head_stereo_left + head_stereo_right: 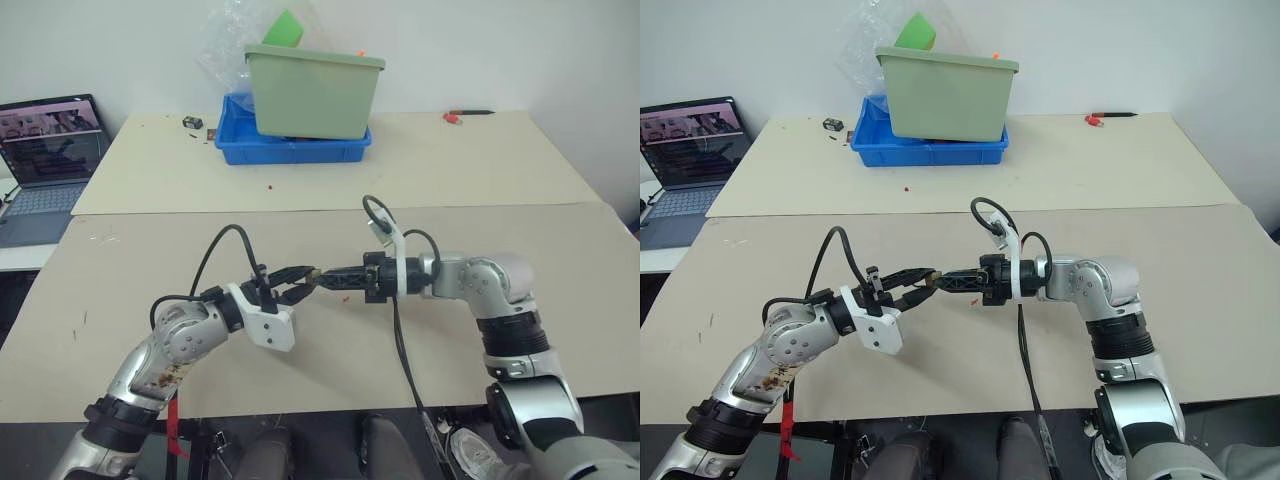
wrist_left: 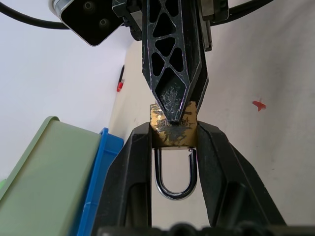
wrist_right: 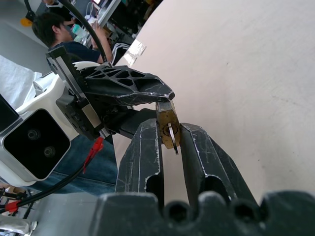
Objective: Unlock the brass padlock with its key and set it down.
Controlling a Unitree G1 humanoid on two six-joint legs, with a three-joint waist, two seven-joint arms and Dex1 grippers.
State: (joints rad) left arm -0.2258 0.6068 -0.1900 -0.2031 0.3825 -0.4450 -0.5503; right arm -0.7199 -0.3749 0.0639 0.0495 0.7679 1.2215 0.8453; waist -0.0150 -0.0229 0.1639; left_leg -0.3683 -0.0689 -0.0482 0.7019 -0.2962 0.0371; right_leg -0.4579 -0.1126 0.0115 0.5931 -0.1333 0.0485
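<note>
bright, even light — soft shadows, close wrist views slightly blurred

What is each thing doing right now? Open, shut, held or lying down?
Padlock: held by the left gripper, shackle open.
Key: in the padlock's keyhole, free between the right gripper's fingers.
Laptop: open, screen on.
Green bin: upright in the blue tray.
</note>
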